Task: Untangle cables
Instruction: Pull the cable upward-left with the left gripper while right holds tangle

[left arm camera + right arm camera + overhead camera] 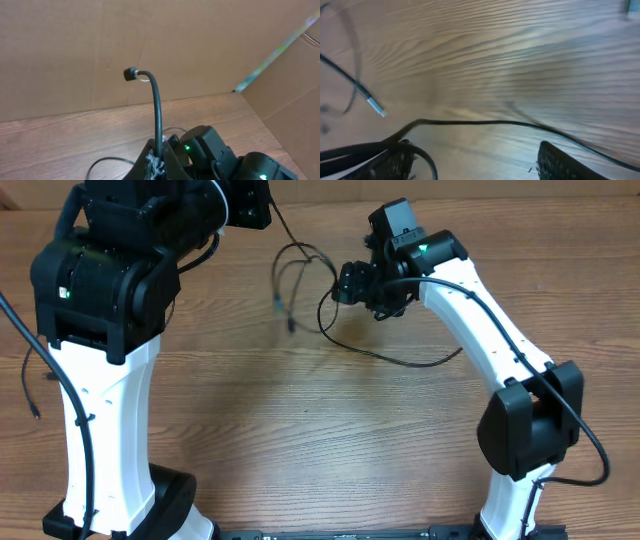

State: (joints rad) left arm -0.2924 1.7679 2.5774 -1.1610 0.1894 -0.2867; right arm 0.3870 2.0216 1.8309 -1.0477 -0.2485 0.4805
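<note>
- The left end effector (156,161) is grasping one cable (159,115) just below its plug (131,74), holding it above the tabletop's (300,440) far edge.
- The right end effector (472,150) is hanging released, with a strand crossing its gap.
- The cables (300,268) are looping near the middle of the far edge. Pulling now is risking a tighter knot, or a loop snagging the right fingers (395,160).

- My right arm (470,305): white links, one black elbow block (528,425).
- A thick black cable (588,438) loops beside that block; a green light (425,249) glows far beyond it.
- My left arm (105,395), opposite the block: white, dark screw holes, bulky black housings.
- My right claw (475,165): black, grainy pads (562,162).
</note>
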